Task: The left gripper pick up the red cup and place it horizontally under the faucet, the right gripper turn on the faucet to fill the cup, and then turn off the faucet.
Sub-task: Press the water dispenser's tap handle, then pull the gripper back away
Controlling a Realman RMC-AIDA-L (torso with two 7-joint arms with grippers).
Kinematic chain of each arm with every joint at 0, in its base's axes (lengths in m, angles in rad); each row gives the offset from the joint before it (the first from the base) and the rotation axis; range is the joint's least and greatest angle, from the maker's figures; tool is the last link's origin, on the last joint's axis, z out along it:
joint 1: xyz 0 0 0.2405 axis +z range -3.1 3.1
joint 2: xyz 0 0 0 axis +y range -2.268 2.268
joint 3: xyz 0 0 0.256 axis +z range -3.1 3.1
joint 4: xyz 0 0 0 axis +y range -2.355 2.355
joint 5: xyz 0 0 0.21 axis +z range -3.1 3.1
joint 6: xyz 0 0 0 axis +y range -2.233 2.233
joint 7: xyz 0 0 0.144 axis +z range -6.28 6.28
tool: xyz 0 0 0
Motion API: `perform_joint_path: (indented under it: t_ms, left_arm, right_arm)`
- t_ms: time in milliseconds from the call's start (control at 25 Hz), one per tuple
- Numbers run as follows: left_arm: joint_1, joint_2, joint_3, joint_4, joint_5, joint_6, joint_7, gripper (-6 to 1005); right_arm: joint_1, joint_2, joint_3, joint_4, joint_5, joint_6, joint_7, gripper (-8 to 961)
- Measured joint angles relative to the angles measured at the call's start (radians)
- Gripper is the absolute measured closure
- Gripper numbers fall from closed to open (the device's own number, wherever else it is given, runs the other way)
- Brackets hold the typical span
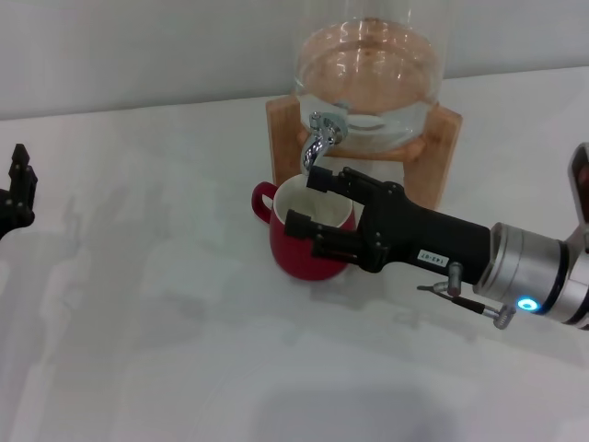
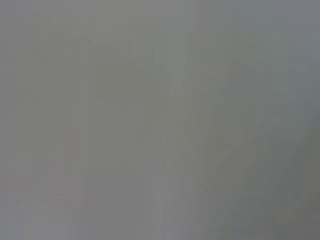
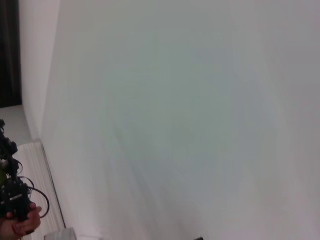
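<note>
Where white tabletop (image 1: 138, 322) spreads, red cup (image 1: 308, 253) stands.

My right gripper (image 1: 310, 204) reaches in from the right on a long black body with a silver cuff and blue light — arm near level, angled toward the left. Its two fingers stand apart, one above the other. My left gripper (image 1: 17, 189) sits parked at the far left edge — only its dark claw tip shows.
</note>
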Motion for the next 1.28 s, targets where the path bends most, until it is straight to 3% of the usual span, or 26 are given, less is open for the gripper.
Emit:
perform_joint_path:
  t_ms: [1280]
  left_arm:
    - [-0.007, -0.001, 0.001, -0.002, 0.008, 0.000, 0.000, 508]
  right_arm:
    - [0.022, -0.002, 0.011, -0.039, 0.009, 0.101, 0.000, 85]
